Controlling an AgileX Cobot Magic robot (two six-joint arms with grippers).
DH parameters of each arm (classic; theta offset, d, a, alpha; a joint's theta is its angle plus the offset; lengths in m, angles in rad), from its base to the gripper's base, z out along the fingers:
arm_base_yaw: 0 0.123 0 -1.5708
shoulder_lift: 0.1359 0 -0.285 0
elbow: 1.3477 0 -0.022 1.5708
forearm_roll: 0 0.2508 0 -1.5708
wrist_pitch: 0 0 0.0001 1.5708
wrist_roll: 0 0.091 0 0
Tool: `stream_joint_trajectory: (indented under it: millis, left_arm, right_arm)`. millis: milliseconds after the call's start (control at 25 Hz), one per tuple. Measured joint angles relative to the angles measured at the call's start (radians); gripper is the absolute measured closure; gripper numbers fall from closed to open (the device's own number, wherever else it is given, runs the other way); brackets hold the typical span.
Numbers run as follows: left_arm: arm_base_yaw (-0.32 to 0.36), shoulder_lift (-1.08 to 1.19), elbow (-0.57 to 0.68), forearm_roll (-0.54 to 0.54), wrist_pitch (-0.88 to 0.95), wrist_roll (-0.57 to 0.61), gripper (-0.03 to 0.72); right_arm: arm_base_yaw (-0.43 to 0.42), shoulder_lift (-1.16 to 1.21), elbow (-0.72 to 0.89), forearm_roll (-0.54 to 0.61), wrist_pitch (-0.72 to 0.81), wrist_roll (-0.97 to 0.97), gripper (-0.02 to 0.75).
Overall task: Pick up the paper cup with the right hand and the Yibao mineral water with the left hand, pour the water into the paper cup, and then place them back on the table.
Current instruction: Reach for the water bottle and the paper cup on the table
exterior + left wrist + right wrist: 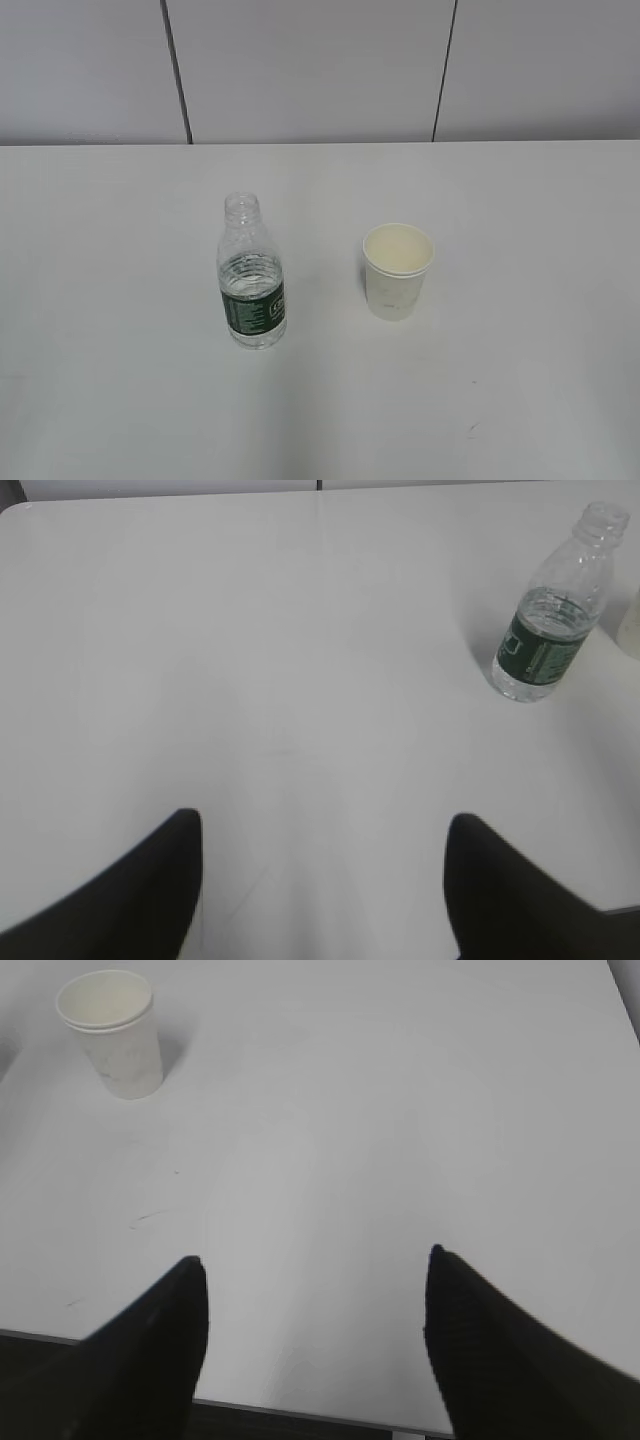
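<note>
Table [520, 400] white, few dark specks. Yibao mineral water [251, 275] upright, capless, left of paper cup [397, 270]; apart, nothing between. Left hand [322, 880] and right hand [315, 1330]: jaws spread, holding nothing, well short of both.

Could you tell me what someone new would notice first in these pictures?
Probably the uncapped Yibao mineral water, standing upright left of centre on the white table, partly filled. To its right, apart from it, stands the paper cup, also upright. Both the left hand and the right hand hang open over bare tabletop, short of either object.
</note>
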Motion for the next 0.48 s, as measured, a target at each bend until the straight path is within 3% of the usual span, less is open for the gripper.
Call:
stream_joint_trajectory:
  millis: [480]
  left_arm:
    - [0.000, 0.000, 0.000, 0.000, 0.000, 0.000, 0.220]
  right_arm:
    - [0.000, 0.000, 0.000, 0.000, 0.000, 0.000, 0.206]
